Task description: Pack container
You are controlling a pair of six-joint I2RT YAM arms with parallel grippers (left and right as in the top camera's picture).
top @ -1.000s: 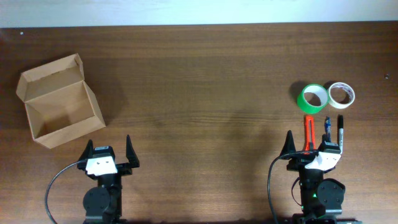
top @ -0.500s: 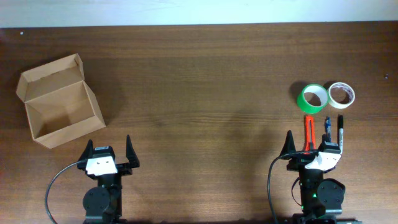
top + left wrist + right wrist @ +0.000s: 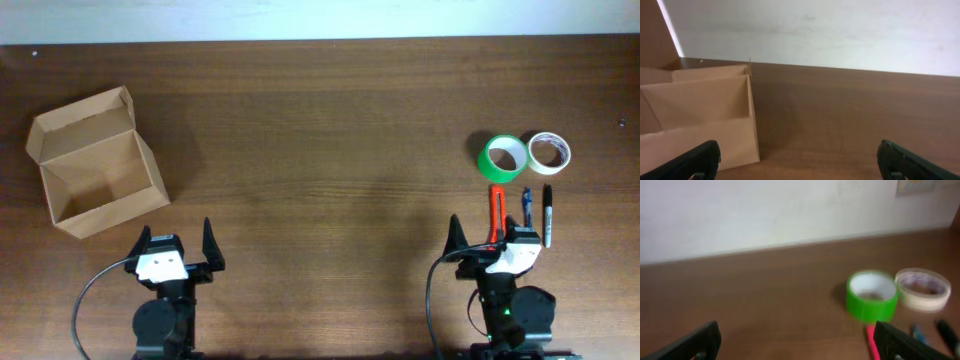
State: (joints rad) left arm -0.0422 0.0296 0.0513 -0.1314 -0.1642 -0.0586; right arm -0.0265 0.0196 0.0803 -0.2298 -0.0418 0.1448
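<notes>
The container (image 3: 95, 160) is an open tan cardboard box with its flap lid raised, at the far left; it is empty. It also shows in the left wrist view (image 3: 700, 120). A green tape roll (image 3: 503, 157), a white tape roll (image 3: 549, 152), an orange-red tool (image 3: 497, 211), a small blue item (image 3: 526, 200) and a black marker (image 3: 547, 212) lie at the right. My left gripper (image 3: 176, 243) is open and empty, in front of the box. My right gripper (image 3: 483, 232) is open and empty, just short of the orange tool. The right wrist view shows the green roll (image 3: 871, 296) and white roll (image 3: 923, 289).
A pale wall (image 3: 815, 30) runs along the table's far edge. Bare brown wood (image 3: 320, 170) lies between the box and the tape rolls.
My right gripper has turned slightly to the left, so the black marker beside it now shows in full. The left arm and all objects have not moved.
</notes>
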